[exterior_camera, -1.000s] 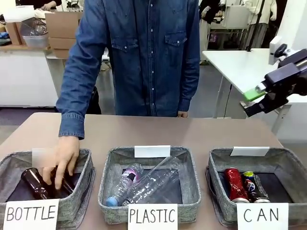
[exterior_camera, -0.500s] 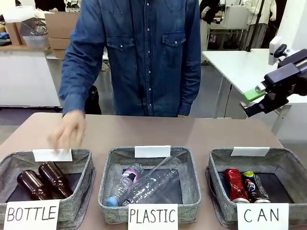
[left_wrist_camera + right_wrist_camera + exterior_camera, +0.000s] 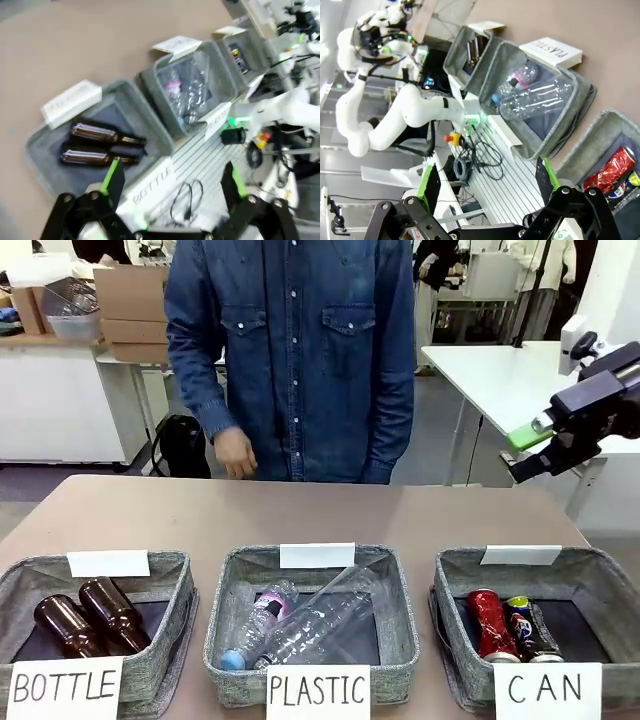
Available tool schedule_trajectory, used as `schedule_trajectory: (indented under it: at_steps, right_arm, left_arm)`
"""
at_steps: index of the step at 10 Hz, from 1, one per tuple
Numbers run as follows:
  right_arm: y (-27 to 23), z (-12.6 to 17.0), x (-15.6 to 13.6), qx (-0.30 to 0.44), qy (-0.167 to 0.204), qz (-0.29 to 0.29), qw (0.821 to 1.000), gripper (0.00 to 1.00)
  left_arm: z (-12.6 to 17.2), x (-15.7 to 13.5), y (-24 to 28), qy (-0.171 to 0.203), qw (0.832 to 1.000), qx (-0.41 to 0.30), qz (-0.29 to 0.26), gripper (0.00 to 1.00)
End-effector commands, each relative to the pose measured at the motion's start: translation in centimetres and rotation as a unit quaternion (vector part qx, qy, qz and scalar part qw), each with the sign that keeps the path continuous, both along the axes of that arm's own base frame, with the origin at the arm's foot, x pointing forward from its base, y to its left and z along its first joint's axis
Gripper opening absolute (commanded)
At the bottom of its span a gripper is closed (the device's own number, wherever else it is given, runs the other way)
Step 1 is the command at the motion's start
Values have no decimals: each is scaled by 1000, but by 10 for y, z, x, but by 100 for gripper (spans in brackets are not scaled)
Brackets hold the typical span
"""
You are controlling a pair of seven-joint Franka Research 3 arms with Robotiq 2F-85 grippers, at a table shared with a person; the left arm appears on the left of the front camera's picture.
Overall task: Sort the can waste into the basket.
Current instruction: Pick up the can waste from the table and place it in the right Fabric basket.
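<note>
The red can [image 3: 488,624] and the dark blue-black can [image 3: 527,628] lie side by side on the dark floor of the grey basket [image 3: 452,585] signed "CAN", at the table's front right. My right gripper [image 3: 525,452] hangs open high above that basket's far right, holding nothing. In the right wrist view the open right gripper [image 3: 487,182] looks down on the red can [image 3: 615,167] inside the basket [image 3: 592,135]. My left gripper [image 3: 172,177] is open and empty over the table's near left edge. The CAN basket [image 3: 255,52] shows far off there.
The BOTTLE basket [image 3: 165,570] at the left holds two brown glass bottles [image 3: 95,615]. The PLASTIC basket [image 3: 395,585] in the middle holds clear plastic bottles [image 3: 310,625]. A person in a denim shirt stands at the far side, one hand [image 3: 237,453] held near the body.
The person's hand has left the BOTTLE basket and drawn back to the body, leaving two brown bottles lying there. My right gripper and the cans have stayed put.
</note>
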State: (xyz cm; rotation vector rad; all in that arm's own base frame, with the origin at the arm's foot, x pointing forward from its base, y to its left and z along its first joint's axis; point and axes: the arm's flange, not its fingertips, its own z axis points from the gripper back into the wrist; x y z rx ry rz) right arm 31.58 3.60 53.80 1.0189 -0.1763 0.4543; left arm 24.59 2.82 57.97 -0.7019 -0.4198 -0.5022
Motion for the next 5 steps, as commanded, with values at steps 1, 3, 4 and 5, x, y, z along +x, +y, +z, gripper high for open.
schedule_trajectory:
  at_steps: [1,3,4,5]
  right_arm:
    - [-3,1,1,1,-2,6,1000,100]
    - [-3,1,1,1,-2,6,1000,100]
    - [-3,1,1,1,-2,6,1000,100]
    - [-3,1,1,1,-2,6,1000,100]
  left_arm:
    - [-30,29,-28,-15,999,-21,-28,100]
    - [-22,15,-20,-5,1000,-12,-13,100]
    - [-22,15,-20,-5,1000,-12,-13,100]
    - [-22,15,-20,-5,1000,-12,-13,100]
